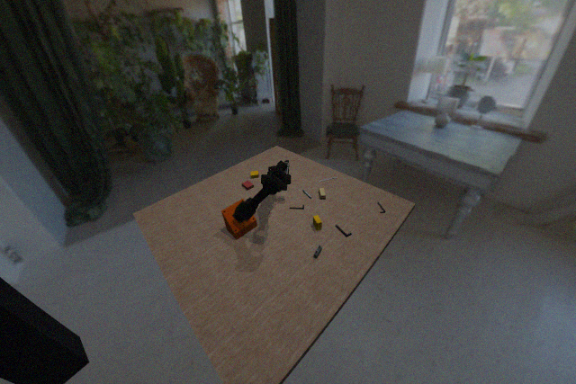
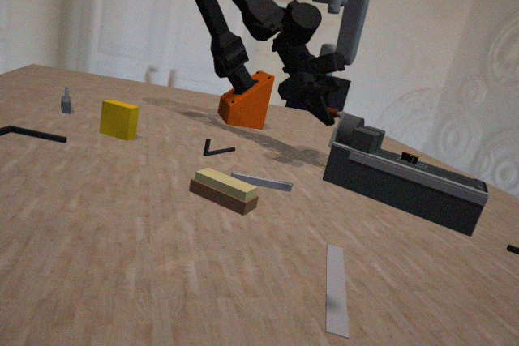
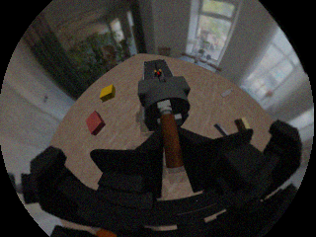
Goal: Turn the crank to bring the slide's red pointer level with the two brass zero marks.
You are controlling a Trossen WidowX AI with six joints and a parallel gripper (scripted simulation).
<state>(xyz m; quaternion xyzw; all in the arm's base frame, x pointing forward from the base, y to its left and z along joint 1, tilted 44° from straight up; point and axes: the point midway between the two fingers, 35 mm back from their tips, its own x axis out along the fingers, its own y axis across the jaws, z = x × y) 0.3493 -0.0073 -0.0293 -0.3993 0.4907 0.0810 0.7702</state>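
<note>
The dark grey machine (image 2: 402, 191) is a long box with a slide on top. A small red and orange piece on the slide (image 2: 409, 157) (image 3: 158, 73) shows near the middle; its level with the brass marks is too small to tell. A round grey crank hub (image 2: 350, 127) (image 3: 165, 89) is at the machine's near end in the wrist view. The brown crank handle (image 3: 171, 143) (image 2: 334, 112) sticks out from it toward my gripper. My gripper (image 3: 167, 128) (image 2: 331, 117) is shut on the handle, with a black finger on each side. In the top view the arm hides the machine.
A yellow block (image 1: 254, 174) (image 3: 107, 93) and a red block (image 1: 247, 184) (image 3: 95, 122) lie left of the machine in the wrist view. Another yellow block (image 2: 118, 120), a cream-and-brown block (image 2: 226, 187), a metal bar (image 2: 262, 181) and a flat strip (image 2: 336, 292) lie on the other side.
</note>
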